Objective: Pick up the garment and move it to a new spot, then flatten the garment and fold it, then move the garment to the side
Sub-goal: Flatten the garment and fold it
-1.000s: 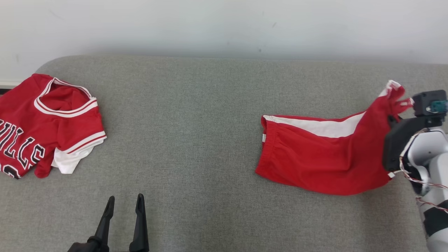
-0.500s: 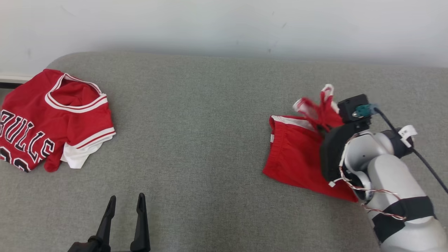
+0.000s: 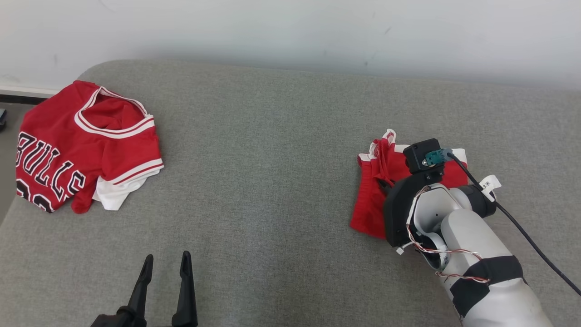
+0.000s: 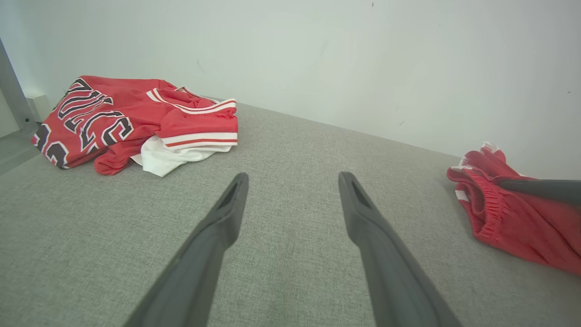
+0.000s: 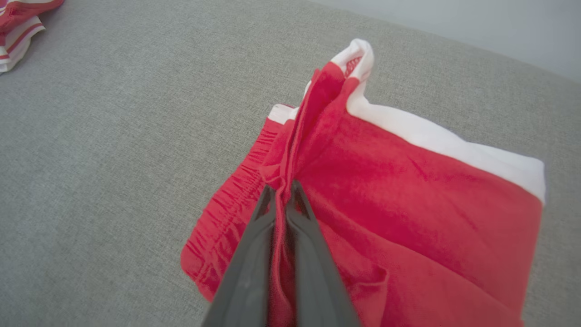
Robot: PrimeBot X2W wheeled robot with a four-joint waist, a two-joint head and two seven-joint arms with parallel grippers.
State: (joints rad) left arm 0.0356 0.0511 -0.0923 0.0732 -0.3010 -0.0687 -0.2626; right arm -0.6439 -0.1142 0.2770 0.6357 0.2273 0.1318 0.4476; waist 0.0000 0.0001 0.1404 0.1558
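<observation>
At the far left of the grey fabric bench, a red jersey with black lettering and white trim is lying crumpled near the back edge, with white cloth showing at its lower corner. Nearer the front edge, the left jaws are standing wide apart over bare fabric and gripping nothing, their two dark fingers pointing toward the pale wall. In the left wrist view those fingers are framing open bench, with the jersey off to their left and the shorts off to their right.

Well to the right of the jersey, the red shorts are lying on the bench, doubled over on themselves, the gathered waistband facing left and a white side stripe running along the far edge. The right jaws are clamped together on a pinched ridge of the shorts' cloth just beside the waistband. In the right wrist view the fingers are squeezing that fold, which is standing up above the rest of the shorts. The pale right arm is reaching in from the lower right and covering part of the shorts, and a black cable is trailing off its wrist toward the right edge
</observation>
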